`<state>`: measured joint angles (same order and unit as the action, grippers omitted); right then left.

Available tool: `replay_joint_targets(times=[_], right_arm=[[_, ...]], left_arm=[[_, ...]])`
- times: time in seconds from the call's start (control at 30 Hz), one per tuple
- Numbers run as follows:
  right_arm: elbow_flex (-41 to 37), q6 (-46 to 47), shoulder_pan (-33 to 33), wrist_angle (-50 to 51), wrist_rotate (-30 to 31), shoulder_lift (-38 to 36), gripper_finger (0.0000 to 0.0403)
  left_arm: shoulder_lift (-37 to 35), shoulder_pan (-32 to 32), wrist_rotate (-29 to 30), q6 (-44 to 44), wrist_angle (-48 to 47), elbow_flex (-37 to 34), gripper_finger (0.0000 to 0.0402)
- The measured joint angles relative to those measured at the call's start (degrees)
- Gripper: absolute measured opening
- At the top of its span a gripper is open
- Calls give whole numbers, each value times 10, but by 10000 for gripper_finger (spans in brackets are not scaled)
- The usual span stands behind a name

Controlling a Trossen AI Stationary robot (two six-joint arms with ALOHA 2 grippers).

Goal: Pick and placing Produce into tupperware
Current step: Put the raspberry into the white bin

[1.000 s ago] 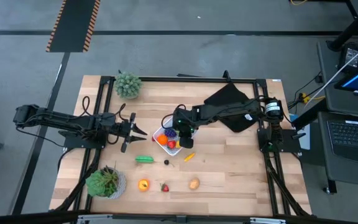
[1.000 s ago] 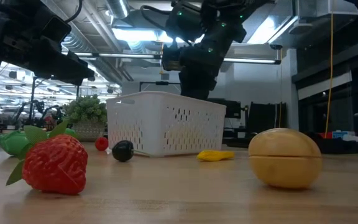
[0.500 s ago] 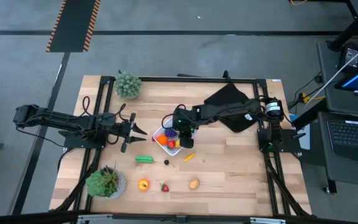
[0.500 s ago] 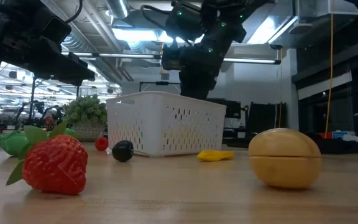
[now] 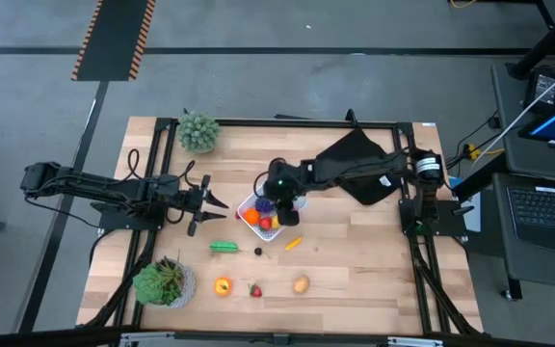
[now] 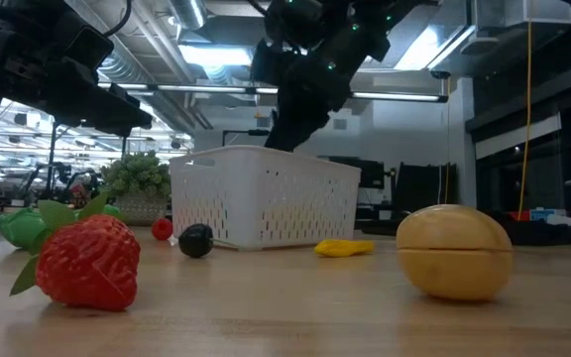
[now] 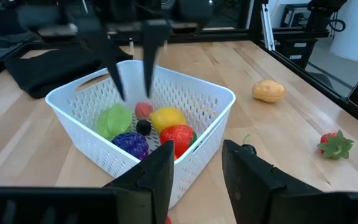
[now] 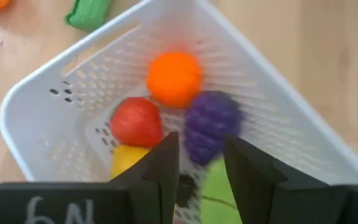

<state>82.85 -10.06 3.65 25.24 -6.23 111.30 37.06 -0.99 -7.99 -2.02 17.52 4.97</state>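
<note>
Where the high view is centred, the tupperware [image 5: 262,219] is seen on the tabletop [image 5: 355,270] as a small white oblong basket with perforated walls and rounded corners, set cornerwise to the frame, its long axis running from lower left to upper right. Orange, red, yellow, purple and green produce [image 8: 174,78] is held inside it. Above it the right gripper [image 5: 279,196] is hung, fingers slightly spread and empty. At centre left the left gripper [image 5: 203,203] is kept, fingers parted around nothing. A green pod [image 5: 224,247] lies lengthwise left to right.
</note>
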Motion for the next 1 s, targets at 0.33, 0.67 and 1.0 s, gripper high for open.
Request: replay_joint_targets(times=[0.33, 0.67, 1.0], right_arm=[[-38, -7, 14, -26, -21, -95, 126], [-285, 11, 23, -330, -54, -239, 127], [-506, 39, 21, -668, -54, -307, 127]], left_arm=[[0, 0, 0, 0, 0, 0, 110], [0, 0, 0, 3, 0, 0, 91], [0, -2, 3, 0, 0, 0, 73]])
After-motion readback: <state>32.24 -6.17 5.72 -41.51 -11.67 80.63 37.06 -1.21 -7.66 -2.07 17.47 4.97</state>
